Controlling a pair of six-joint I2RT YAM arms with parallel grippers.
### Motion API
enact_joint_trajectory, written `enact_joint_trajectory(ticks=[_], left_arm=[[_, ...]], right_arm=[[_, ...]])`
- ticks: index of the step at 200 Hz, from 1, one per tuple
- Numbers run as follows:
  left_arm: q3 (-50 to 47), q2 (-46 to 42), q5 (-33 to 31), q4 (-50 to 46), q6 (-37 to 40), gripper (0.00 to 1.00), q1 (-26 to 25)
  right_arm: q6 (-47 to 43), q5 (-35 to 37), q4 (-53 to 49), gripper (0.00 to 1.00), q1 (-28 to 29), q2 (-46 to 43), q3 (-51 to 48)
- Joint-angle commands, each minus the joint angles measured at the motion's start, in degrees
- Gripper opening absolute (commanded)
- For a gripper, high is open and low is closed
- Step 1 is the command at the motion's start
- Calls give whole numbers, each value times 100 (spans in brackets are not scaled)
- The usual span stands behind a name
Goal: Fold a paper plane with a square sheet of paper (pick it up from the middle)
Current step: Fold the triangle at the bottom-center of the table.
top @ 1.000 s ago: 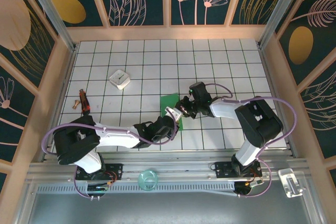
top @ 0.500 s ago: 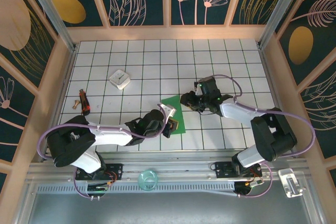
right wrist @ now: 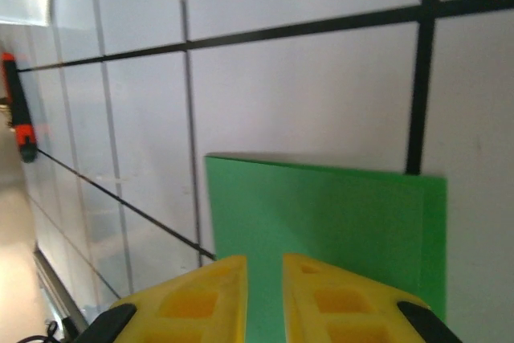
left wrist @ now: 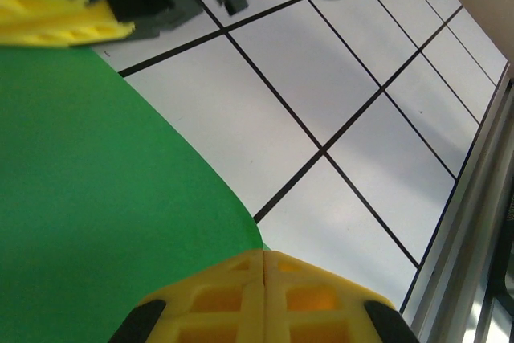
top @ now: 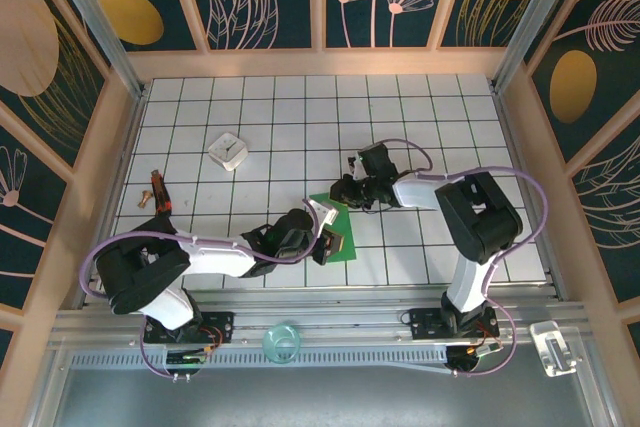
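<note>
left fingers: the yellow plastic pads of the left gripper are squeezed tight together, zero gap. The edge of the thin bright-green sheet of paper runs right up to the tips. Honestly can't tell if it's nipped between them or just lying under them.
right fingers: the right gripper has its yellow pads a thin slit apart with nothing caught in between. Green shows through the gap, so it's hanging right over the paper.
paper: it's lying on the white tiled table top, front middle, with a gripper at each end. The left gripper is on the near side and the right one at the far edge. The right wrist cam shows a straight edge and a crisp square corner.
arms: the left arm lies low, stretched from its base in toward the centre. The right arm doubles back from its base to meet it.
further out: a small white square box sits well apart, far-left of the paper. There's a little orange-and-black tool near the left wall, and a round teal see-through thing on the metal rail between the bases.
</note>
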Motion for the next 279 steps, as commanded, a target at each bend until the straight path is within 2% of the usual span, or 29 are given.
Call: enact_joint_trajectory(ticks=[1, 122, 185, 279], left_arm=[[-37, 84, 129, 226, -93, 0, 114], [-49, 389, 946, 244, -22, 0, 878], [-42, 577, 1099, 160, 59, 0, 1265], [-5, 745, 1137, 87, 74, 0, 1419]], right_arm=[[-350, -36, 111, 17, -31, 144, 58], [-722, -56, 46, 16, -67, 305, -174], [-757, -4, 28, 16, -68, 283, -215], [-766, 5, 32, 15, -68, 328, -237]])
